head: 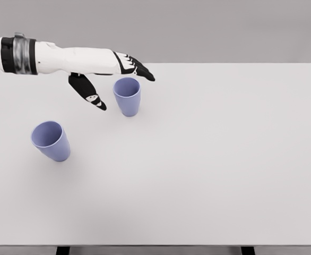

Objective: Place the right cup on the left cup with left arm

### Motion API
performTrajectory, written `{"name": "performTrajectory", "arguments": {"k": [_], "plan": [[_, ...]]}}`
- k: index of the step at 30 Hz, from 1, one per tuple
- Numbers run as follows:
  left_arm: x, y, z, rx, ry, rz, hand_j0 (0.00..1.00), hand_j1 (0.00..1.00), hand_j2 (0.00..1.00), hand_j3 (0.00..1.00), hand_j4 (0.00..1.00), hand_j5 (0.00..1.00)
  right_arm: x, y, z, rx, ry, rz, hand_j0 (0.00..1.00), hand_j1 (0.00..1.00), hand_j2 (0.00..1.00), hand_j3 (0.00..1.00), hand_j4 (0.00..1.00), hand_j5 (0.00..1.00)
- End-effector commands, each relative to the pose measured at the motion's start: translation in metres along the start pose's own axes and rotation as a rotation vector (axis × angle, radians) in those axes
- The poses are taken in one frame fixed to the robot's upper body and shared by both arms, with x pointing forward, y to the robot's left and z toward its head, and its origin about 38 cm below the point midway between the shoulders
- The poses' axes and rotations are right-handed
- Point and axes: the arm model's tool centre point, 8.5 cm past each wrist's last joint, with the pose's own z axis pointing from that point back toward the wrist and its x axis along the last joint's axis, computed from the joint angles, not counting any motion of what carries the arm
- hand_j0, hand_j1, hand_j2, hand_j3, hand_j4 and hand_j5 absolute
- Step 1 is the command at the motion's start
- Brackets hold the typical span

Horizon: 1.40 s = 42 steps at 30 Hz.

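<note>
Head view: my left hand [110, 74] hovers spread beside the right cup, holding nothing.

My 4 black-tipped fingers [139, 69] reach past the far rim of the right lavender plastic tumbler [127, 96], my thumb [89, 91] hangs just to its left, and I cannot tell whether either touches it. That cup stands upright, mouth up, toward the far left of the white table [224, 159]; the matching left lavender tumbler [51, 140] stands well apart, nearer me. I judge the cup light, stiff and smooth-walled, so apt to slip or tip. I would pinch its tapered wall just under the rim, thumb opposite fingers, gently.
</note>
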Motion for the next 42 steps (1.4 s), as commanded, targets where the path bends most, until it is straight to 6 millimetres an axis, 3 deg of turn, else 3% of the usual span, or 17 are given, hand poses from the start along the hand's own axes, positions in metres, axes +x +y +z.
{"name": "performTrajectory", "arguments": {"k": [1,4,6,8,12,13,19,21,26,42], "plan": [[0.000,0.001,0.000,0.008,-0.005,0.014,1.00,1.00,1.00,1.00,1.00,1.00,0.002,0.000,0.000,0.003,-0.006,0.007,1.00,1.00,1.00,1.00,1.00,1.00],[-0.023,0.009,0.009,0.036,0.065,0.038,1.00,1.00,1.00,1.00,1.00,1.00,-0.009,0.000,0.001,0.000,0.017,-0.009,1.00,1.00,1.00,1.00,1.00,1.00],[-0.037,0.010,-0.002,0.048,0.082,0.060,1.00,1.00,1.00,1.00,1.00,1.00,-0.006,0.000,0.001,-0.001,0.009,-0.005,1.00,1.00,1.00,1.00,1.00,1.00],[-0.052,0.006,0.001,0.053,0.125,0.085,1.00,1.00,1.00,1.00,1.00,1.00,-0.008,0.000,0.001,0.001,0.015,-0.005,1.00,1.00,1.00,1.00,1.00,1.00],[-0.058,-0.008,-0.002,0.009,0.143,0.092,1.00,1.00,1.00,1.00,1.00,1.00,-0.008,0.000,0.001,0.000,0.015,-0.003,1.00,1.00,1.00,1.00,1.00,1.00],[-0.068,-0.014,0.002,-0.002,0.181,0.106,1.00,1.00,1.00,1.00,1.00,1.00,-0.008,0.000,0.001,0.001,0.015,-0.005,1.00,1.00,1.00,1.00,1.00,1.00],[-0.095,-0.016,0.000,0.029,0.249,0.159,1.00,1.00,1.00,1.00,1.00,1.00,-0.008,0.000,0.001,0.000,0.015,-0.005,1.00,1.00,1.00,1.00,1.00,1.00],[-0.095,-0.016,-0.017,0.028,0.225,0.168,1.00,1.00,1.00,1.00,1.00,1.00,-0.008,0.000,0.001,0.000,0.015,-0.003,1.00,1.00,1.00,1.00,1.00,1.00],[-0.093,-0.043,-0.047,-0.009,0.181,0.209,1.00,1.00,1.00,1.00,1.00,1.00,-0.008,0.000,0.001,0.001,0.015,-0.003,1.00,1.00,1.00,1.00,1.00,1.00],[-0.096,-0.047,-0.048,-0.015,0.187,0.210,1.00,1.00,1.00,1.00,1.00,1.00,-0.008,0.000,0.001,0.001,0.015,-0.003,1.00,1.00,1.00,1.00,1.00,1.00]]}}
